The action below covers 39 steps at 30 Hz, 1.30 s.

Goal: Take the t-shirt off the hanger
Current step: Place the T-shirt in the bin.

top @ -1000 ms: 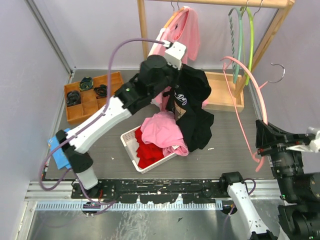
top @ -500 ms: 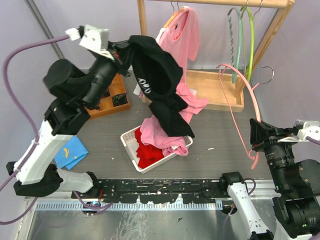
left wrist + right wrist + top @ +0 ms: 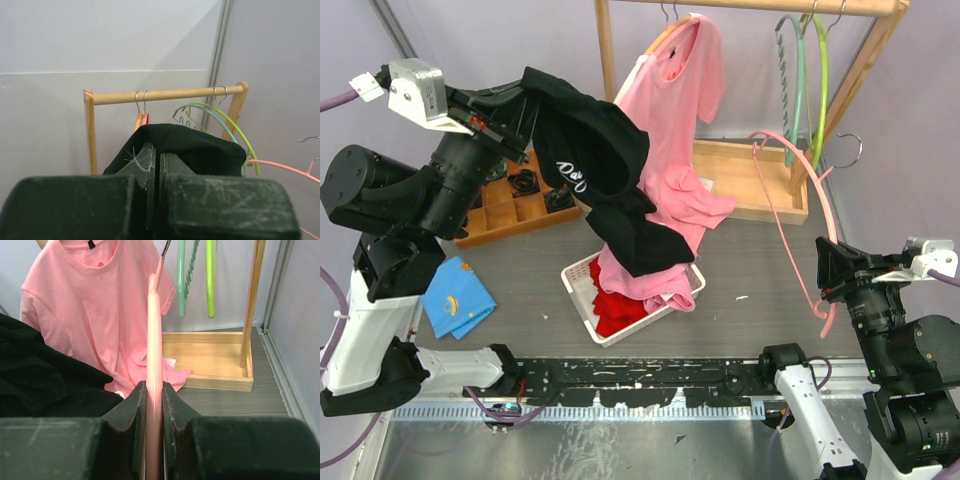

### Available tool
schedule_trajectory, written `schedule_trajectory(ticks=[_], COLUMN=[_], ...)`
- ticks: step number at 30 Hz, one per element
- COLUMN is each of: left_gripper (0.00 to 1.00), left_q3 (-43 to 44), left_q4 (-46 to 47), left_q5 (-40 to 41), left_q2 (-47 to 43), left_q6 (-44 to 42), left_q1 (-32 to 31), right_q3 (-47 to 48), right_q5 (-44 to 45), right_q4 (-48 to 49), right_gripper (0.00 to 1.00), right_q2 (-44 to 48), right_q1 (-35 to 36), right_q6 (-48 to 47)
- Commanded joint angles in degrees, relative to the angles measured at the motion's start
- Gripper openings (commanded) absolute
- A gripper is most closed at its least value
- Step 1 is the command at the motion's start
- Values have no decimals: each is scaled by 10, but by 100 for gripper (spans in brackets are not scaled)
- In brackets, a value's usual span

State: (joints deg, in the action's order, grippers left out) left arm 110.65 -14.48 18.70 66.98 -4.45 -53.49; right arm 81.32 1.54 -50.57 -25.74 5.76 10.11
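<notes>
High on the left side of the table, the left gripper [image 3: 154,160] is pinched shut on an edge of the black cotton t-shirt [image 3: 605,160]. The shirt hangs in the air, and its lower end drapes onto the pink and red clothes in the white slatted plastic basket [image 3: 576,287]. Its white script print is too creased to read. Well apart on the right, the right gripper [image 3: 154,390] clamps the bare pink plastic hanger [image 3: 154,315]. A pink t-shirt [image 3: 675,110] hangs from the wooden rail [image 3: 750,5].
</notes>
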Motion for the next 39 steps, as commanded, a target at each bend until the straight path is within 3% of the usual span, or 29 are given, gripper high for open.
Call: schedule_trajectory(ticks=[1,18,30,39], left_gripper=[0,0,0,0], left_q3=[24,49,-184,-286], left_q4=[5,-40,12,65], left_q5=[-42,-60,-42,-62], left_q2=[-15,-22,-73,-53], left_q6=[30,44,106,161], left_q1=[1,2,1,1], right_q3=[5,-8,-28,-56], right_q5=[-5,-17,-25,-35], right_q4=[58,70,84,101], right_gripper=[1,1,1,1], right_q2=[7,4,-6,-5], right_q1=[-3,-3,-3,-3], right_q6=[6,12,15,21])
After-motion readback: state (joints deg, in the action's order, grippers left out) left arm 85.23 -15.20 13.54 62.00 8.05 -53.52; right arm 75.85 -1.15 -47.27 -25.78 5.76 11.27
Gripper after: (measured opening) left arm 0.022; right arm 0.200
